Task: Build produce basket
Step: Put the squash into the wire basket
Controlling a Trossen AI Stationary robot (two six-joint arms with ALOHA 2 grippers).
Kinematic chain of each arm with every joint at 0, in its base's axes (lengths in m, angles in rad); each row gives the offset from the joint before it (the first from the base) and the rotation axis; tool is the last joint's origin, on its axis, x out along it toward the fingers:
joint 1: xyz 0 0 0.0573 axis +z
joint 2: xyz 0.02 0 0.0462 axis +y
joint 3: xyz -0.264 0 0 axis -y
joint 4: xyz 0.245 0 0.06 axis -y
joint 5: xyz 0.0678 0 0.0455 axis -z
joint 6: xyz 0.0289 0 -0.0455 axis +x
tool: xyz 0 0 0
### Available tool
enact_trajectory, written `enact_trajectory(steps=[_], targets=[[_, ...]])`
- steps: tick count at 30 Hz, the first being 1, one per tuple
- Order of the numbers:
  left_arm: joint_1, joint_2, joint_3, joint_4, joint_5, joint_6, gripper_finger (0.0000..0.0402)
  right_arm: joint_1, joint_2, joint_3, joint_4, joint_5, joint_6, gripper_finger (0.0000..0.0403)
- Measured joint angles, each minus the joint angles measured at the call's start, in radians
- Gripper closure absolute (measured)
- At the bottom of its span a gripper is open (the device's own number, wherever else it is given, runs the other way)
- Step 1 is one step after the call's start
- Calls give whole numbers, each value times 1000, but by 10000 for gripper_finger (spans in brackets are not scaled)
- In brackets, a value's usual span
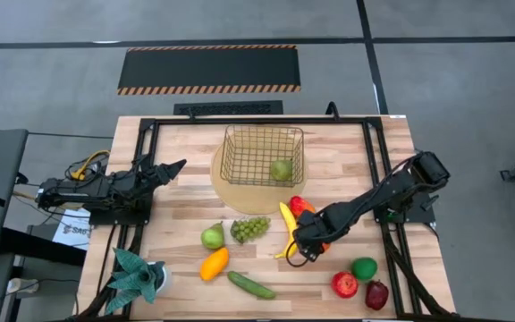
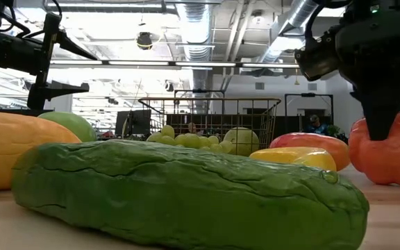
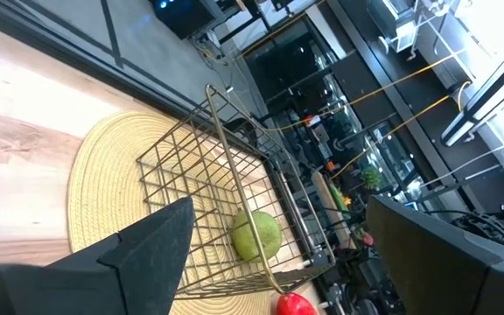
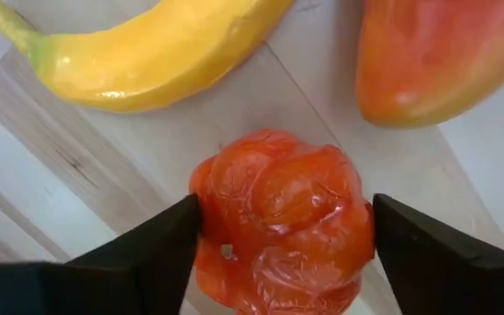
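The wire basket [image 1: 262,155] stands on a round tan mat [image 1: 226,183], with one green fruit [image 1: 281,169] inside; the left wrist view shows the basket [image 3: 226,188] and that fruit [image 3: 256,234] too. My left gripper [image 1: 175,167] hovers open left of the mat. My right gripper [image 1: 307,248] is down over a lumpy orange-red fruit [image 4: 278,236] beside the banana [image 1: 286,228] and a red-orange mango [image 1: 300,206]. Grapes [image 1: 249,228], pear [image 1: 212,236], a yellow-orange fruit [image 1: 214,263] and cucumber [image 1: 251,284] lie on the table. My right gripper [image 4: 285,210] has the lumpy orange-red fruit pinched between its two fingers, one on each opposite side [image 4: 210,219] at its widest part. The fingers [image 2: 380,104] come from above, pointing down. The fruit [image 2: 389,149] still rests with its underside on the table.
A red apple [image 1: 344,284], a green round fruit [image 1: 364,268] and a dark red fruit [image 1: 376,294] lie near the table's right near corner. The teal potted plant [image 1: 137,275] stands at the left near corner. A black frame [image 1: 150,125] runs around the table.
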State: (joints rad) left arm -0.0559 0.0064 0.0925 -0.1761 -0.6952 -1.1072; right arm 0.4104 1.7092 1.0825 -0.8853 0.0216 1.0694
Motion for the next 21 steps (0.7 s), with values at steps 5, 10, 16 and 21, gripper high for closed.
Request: enact_trajectory(steps=[5, 10, 16, 21], targets=[[0, 0, 0, 0, 0, 0, 74, 2, 2, 29, -10, 0, -5, 147], [0, 0, 0, 0, 0, 0, 74, -8, -33, 48, -56, 5, -27, 155], [0, 0, 0, 2, 1, 0, 74, -45, -181, 53, -112, 23, -31, 153], [0, 0, 0, 2, 1, 2, 74, -137, -346, 54, -38, 61, -98, 153]])
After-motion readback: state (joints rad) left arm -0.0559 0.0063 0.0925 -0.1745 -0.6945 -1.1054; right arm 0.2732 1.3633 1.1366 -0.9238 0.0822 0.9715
